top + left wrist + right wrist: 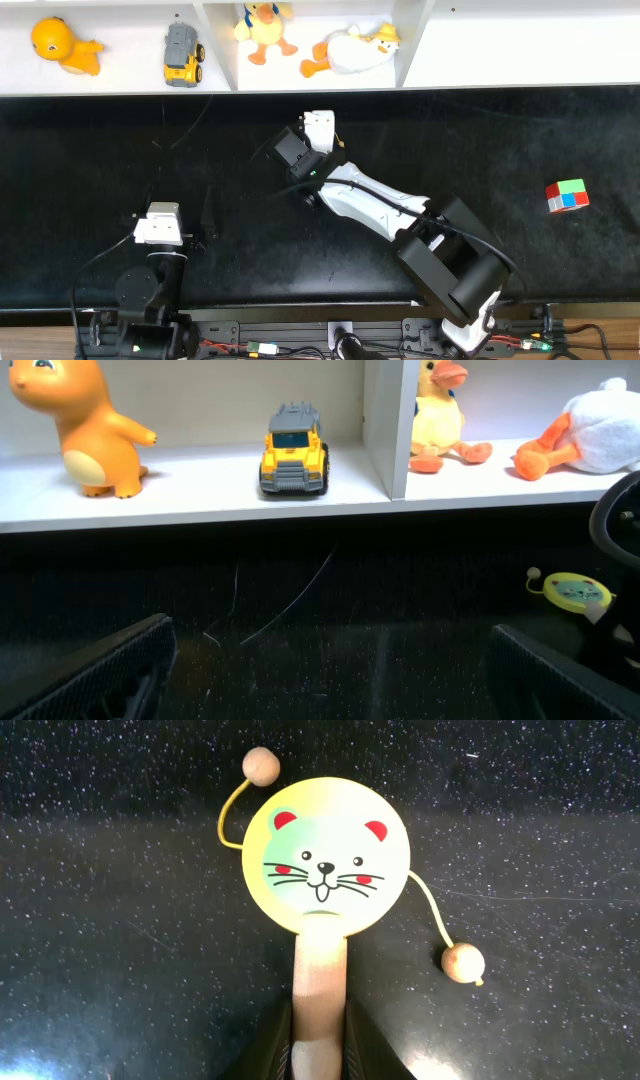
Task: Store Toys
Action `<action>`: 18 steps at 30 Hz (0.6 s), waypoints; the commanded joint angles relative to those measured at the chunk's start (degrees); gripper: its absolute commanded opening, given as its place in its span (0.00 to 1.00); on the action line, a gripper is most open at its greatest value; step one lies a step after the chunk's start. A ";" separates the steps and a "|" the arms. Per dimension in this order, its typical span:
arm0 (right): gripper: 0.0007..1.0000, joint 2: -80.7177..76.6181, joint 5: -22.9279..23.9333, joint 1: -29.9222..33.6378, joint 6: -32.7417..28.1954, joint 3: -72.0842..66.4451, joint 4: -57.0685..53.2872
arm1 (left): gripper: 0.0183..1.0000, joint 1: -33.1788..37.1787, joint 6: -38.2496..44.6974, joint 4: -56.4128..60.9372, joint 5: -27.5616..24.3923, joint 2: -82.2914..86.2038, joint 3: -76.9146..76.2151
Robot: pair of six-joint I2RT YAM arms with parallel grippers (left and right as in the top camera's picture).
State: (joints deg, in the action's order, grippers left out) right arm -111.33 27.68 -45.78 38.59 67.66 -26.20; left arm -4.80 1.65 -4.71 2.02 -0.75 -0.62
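A hand drum toy [325, 870] with a cat face on its yellow-green disc and two beads on strings has a wooden handle [320, 985]. My right gripper [320, 1045] is shut on that handle, the disc flat over the black table; I cannot tell whether it touches. In the left wrist view the drum [572, 591] lies low by the shelf's front. In the top view the right gripper [300, 155] is at the table's middle, near the shelf. My left gripper [330, 680] is open and holds nothing, raised at the near left [160, 225].
The white shelf [300, 82] along the back holds an orange figure [62, 45], a yellow truck [183, 55], a yellow duck plush [265, 28] and a white duck plush [350, 50]. A colour cube [567, 196] lies on the black table [480, 140] at the right.
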 commanded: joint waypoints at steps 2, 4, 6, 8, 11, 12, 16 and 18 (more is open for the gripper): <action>0.04 3.04 0.02 0.79 0.00 -0.26 -3.87 | 1.00 0.28 0.24 0.02 0.50 0.59 0.17; 0.04 5.95 0.52 1.66 0.00 -2.36 -4.55 | 1.00 0.28 0.24 0.02 0.50 0.59 0.17; 0.04 9.42 0.90 2.89 0.00 -5.27 -4.46 | 1.00 0.28 0.24 0.02 0.50 0.59 0.17; 0.04 13.49 0.87 4.44 0.13 -8.44 -4.39 | 1.00 0.28 0.24 0.02 0.50 0.59 0.17; 0.04 20.33 0.90 7.28 0.13 -12.87 -4.46 | 1.00 0.28 0.24 0.02 0.50 0.59 0.17; 0.04 22.77 0.90 8.39 -0.22 -14.23 -4.55 | 1.00 0.28 0.24 0.02 0.50 0.59 0.17; 0.04 30.97 2.27 12.70 -2.51 -17.29 -8.24 | 1.00 0.28 0.24 0.02 0.50 0.59 0.17; 0.04 34.32 2.86 15.08 -4.11 -17.38 -11.45 | 1.00 0.28 0.24 0.02 0.50 0.59 0.17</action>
State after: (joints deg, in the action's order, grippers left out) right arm -80.95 28.64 -32.80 36.88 50.96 -36.45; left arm -4.80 1.65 -4.73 2.02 -0.75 -0.60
